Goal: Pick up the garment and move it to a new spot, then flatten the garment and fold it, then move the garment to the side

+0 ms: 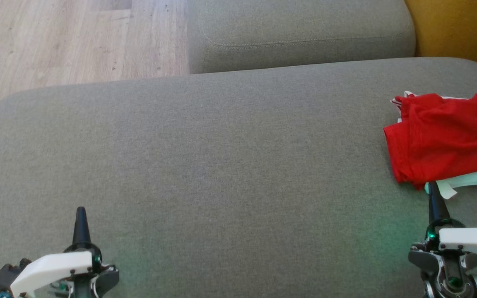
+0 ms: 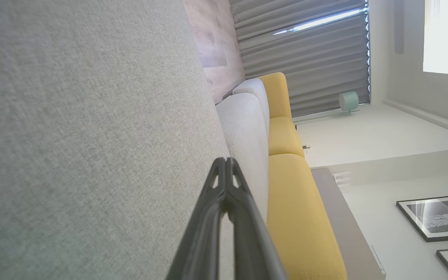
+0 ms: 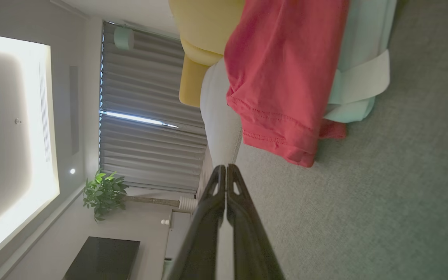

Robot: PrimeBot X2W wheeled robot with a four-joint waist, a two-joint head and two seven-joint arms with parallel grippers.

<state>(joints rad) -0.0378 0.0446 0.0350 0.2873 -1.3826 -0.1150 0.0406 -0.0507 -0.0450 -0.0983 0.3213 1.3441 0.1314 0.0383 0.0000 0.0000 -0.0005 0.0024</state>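
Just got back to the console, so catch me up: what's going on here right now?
The red and white fabric garment lies in a folded bundle at the right side of the grey fabric sofa cushion. Nothing holds it. The right gripper is shut, its tip pointing at the garment's near edge. The left gripper, also shut, sits over bare cushion at lower left.

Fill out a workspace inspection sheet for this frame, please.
Surface: grey sofa cushion, bare across its middle.
Job's things: red garment, folded, at the cushion's right side; pale fabric shows under its near edge.
Clutter: nothing seen.
Grippers: left gripper shut, empty, over the cushion; right gripper shut, empty, pointing at the garment.
Cables: nothing seen.
Surroundings: wood floor, second grey cushion, yellow sofa, grey curtain, potted plant.
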